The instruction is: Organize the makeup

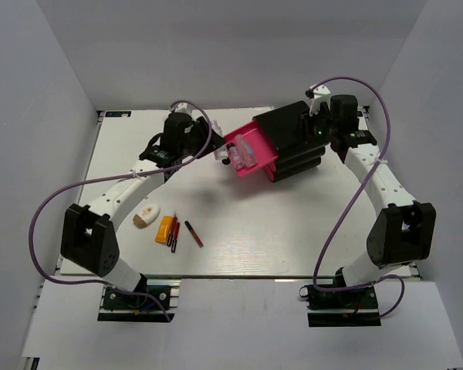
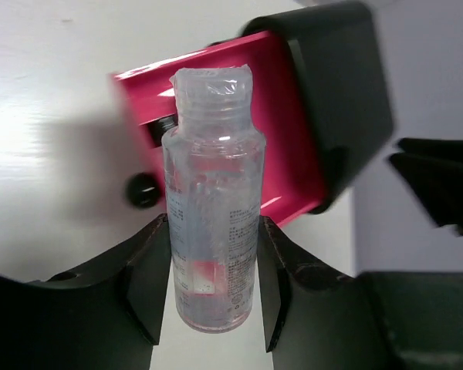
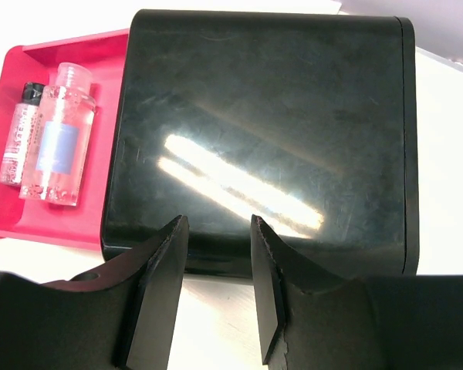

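Presently left pincer [image 2: 212, 266] clamped on clear bottle [image 2: 214, 193], long axis across fingers, cap toward open pink drawer [image 2: 282, 116] just beyond; right pincer [image 3: 216, 231] slightly parted, empty, over black box [image 3: 262, 116]; tube [image 1: 165, 229], pencils [image 1: 193, 233] elsewhere on bench [image 1: 293, 231].

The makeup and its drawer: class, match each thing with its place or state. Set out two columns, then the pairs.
1. clear bottle
2. orange tube
3. pink drawer
4. white-tan piece

A. pulled open, two small bottles inside
B. gripped in the left hand
C. on the table, beside the pencils
D. leftmost loose piece on the table

Pairs: 1-B, 2-C, 3-A, 4-D.
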Robot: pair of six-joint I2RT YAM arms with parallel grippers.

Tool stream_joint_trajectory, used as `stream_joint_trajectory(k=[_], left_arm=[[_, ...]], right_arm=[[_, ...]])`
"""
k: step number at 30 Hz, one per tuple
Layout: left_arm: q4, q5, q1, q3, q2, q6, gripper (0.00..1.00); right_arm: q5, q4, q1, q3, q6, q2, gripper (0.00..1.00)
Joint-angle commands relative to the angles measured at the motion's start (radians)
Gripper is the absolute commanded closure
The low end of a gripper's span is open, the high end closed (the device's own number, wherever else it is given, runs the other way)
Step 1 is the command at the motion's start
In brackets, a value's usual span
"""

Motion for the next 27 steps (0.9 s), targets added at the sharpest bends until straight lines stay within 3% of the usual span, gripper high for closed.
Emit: stream_joint_trajectory(k=[1, 6, 11, 16, 21, 25, 27], left_arm=[[0.187, 0.148, -0.013, 0.034, 0.082, -0.164, 0.9], [0.362, 0.232, -0.022, 0.139, 0.266, -0.314, 0.89], [0.353, 0.263, -0.022, 0.309, 0.379, -0.345, 0.89], [0.353, 0.275, -0.022, 0.329, 0.424, -0.385, 0.85], [0.33, 0.278, -0.031, 0.321, 0.423, -0.402, 0.72], [0.307, 0.286, -0.031, 0.326, 0.426, -0.402, 0.48], [0.289, 0.29, -0.031, 0.334, 0.432, -0.402, 0.43]], right_arm=[[-0.011, 0.023, -0.008, -0.006, -0.005, -0.027, 0.56], [-0.014, 0.026, -0.008, -0.009, -0.003, -0.038, 0.56], [-0.01, 0.036, -0.01, -0.037, 0.0, -0.048, 0.56], [-0.005, 0.042, -0.01, -0.043, 0.004, -0.054, 0.56], [-0.008, 0.043, -0.017, -0.044, 0.004, -0.051, 0.56], [-0.014, 0.045, -0.014, -0.038, 0.003, -0.045, 0.56], [-0.016, 0.045, -0.013, -0.035, 0.004, -0.041, 0.56]])
